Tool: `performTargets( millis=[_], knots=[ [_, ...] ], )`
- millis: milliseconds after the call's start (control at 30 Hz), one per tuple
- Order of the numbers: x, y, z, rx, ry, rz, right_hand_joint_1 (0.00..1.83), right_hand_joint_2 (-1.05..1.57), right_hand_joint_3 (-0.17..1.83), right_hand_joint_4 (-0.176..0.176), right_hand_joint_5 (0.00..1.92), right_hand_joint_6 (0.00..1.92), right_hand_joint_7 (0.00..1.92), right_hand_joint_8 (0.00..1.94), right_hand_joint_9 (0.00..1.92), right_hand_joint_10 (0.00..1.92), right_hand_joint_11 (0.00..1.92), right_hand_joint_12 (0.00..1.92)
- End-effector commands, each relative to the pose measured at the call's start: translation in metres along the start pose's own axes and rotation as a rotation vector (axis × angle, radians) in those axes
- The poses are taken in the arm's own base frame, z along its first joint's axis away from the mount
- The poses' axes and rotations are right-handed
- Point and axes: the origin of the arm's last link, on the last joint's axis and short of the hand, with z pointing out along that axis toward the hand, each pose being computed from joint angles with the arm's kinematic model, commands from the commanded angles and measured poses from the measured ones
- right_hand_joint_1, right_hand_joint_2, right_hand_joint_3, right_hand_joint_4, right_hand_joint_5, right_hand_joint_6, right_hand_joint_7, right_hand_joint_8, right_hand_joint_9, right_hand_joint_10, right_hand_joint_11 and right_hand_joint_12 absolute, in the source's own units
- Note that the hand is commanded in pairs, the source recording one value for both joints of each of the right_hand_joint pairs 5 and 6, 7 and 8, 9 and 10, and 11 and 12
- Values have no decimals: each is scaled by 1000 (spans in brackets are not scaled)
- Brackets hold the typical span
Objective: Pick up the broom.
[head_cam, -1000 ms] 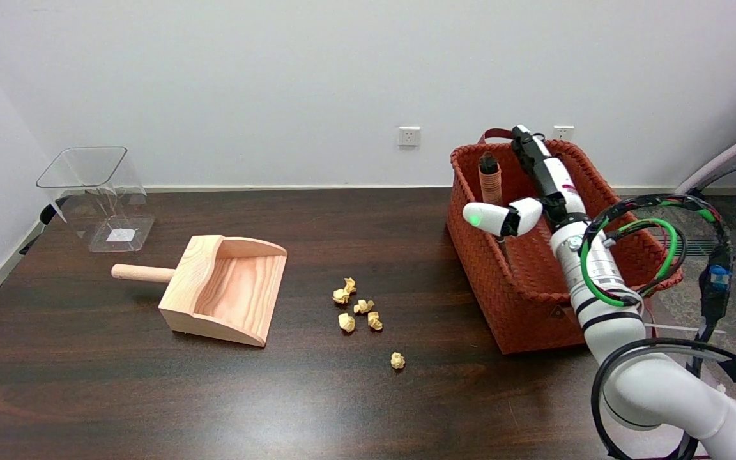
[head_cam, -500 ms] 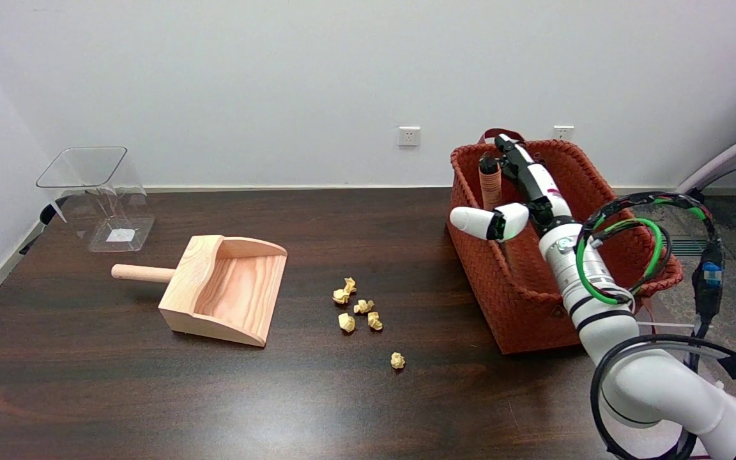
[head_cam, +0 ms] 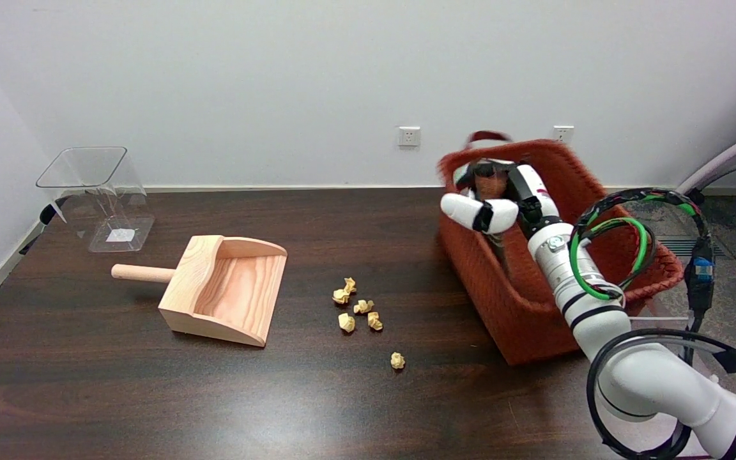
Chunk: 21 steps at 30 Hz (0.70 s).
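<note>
The broom point(head_cam: 488, 186) stands in the orange woven basket point(head_cam: 524, 316) at the right of the table; only its brown ribbed handle shows above the rim. My right hand point(head_cam: 503, 193) is inside the basket at the handle's top. Its fingers curl around the handle from behind and its thumb lies across the front. The basket looks blurred and skewed toward the left.
A wooden dustpan point(head_cam: 227, 287) lies left of centre with its handle pointing left. Several crumpled paper bits point(head_cam: 358, 306) sit in the middle of the table. A clear plastic bin point(head_cam: 96, 195) stands at the far left. Cables loop around my right forearm.
My right hand swung left across the basket to the broom handle and its fingers curled around it. The basket has shifted and is blurred with motion.
</note>
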Motion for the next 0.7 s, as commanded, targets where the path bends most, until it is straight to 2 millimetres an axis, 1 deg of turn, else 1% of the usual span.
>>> performTargets(
  millis=[33, 100, 133, 467, 700],
  knots=[
    [-8, 3, 4, -11, -46, 115, 874, -208, 1059, 0, 1642, 1642, 1790, 1790, 1642, 1642, 1642, 1642],
    [-9, 3, 4, -12, -46, 115, 870, -183, 1060, 0, 1842, 1842, 1899, 1899, 1842, 1842, 1842, 1842],
    [-9, 3, 4, -12, -46, 115, 872, -197, 1069, 0, 1920, 1920, 1920, 1920, 1920, 1920, 1920, 1920],
    [-9, 0, 6, -2, -34, 144, 914, -383, 1113, 0, 1920, 1920, 1920, 1920, 1920, 1920, 1920, 1920],
    [-10, -4, 9, 9, -26, 157, 917, -431, 1117, 0, 1920, 1920, 1920, 1920, 1920, 1920, 1920, 1920]
  ],
)
